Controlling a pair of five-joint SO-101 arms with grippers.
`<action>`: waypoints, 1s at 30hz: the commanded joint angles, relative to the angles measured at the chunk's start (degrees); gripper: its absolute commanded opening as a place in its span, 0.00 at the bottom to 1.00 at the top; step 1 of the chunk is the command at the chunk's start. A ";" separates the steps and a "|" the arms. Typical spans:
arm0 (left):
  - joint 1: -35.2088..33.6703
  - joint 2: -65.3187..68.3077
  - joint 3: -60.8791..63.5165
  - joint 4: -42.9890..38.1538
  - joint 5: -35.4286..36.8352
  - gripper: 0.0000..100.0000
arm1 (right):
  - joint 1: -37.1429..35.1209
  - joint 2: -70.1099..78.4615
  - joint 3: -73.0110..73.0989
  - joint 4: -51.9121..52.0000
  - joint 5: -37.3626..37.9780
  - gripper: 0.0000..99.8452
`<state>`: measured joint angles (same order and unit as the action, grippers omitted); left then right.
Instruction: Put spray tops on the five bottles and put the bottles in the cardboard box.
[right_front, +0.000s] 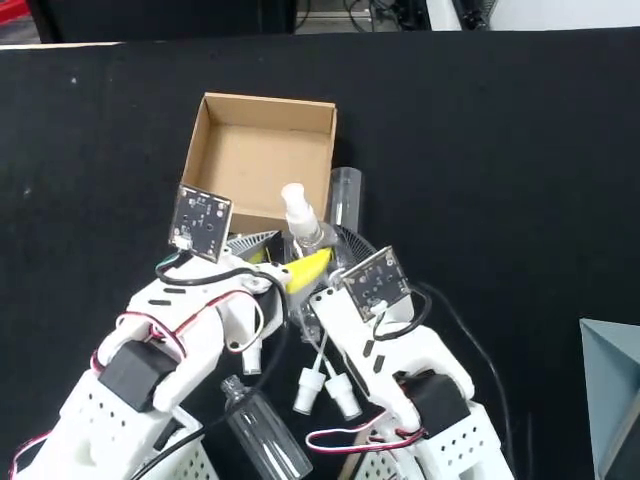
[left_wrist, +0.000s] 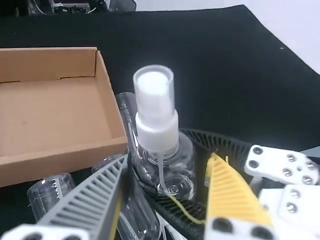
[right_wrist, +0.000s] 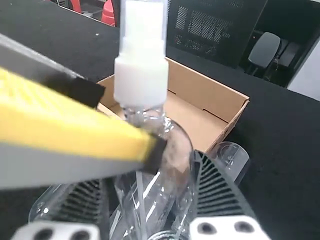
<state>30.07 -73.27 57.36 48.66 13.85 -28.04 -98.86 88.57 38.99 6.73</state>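
Now: right gripper clamped on upright capped bottle (left_wrist: 156, 125) beside cardboard box (right_front: 268, 100); left gripper opening beside it.

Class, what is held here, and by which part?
Clear bottle with spray top on; right gripper clamps its body, below the neck.

Soft, even overhead light falls on a black table (right_front: 520, 150), which stays dark and swallows nearly all shadow. The box (right_front: 262, 155) is evenly lit, with faint shade along its inner sides, while the white spray top (right_front: 295, 205) is bright, close to washed out in the right wrist view. Small pale glints sit on the clear bottle (left_wrist: 167, 167), and a bright wall (left_wrist: 300, 30) glares beyond the table.
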 joint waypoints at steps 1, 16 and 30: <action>-0.13 -0.79 -6.46 1.85 0.00 0.23 | 1.85 -1.19 -0.40 -2.02 -0.44 0.07; -10.59 -12.04 -7.34 1.58 4.40 0.24 | 1.76 -1.19 -0.31 -2.02 -0.44 0.07; -17.98 -17.67 -2.77 0.53 4.40 0.23 | 1.49 -1.19 -0.66 -2.11 -0.53 0.07</action>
<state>14.07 -90.33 53.76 50.51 17.80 -28.04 -98.86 88.57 38.99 6.73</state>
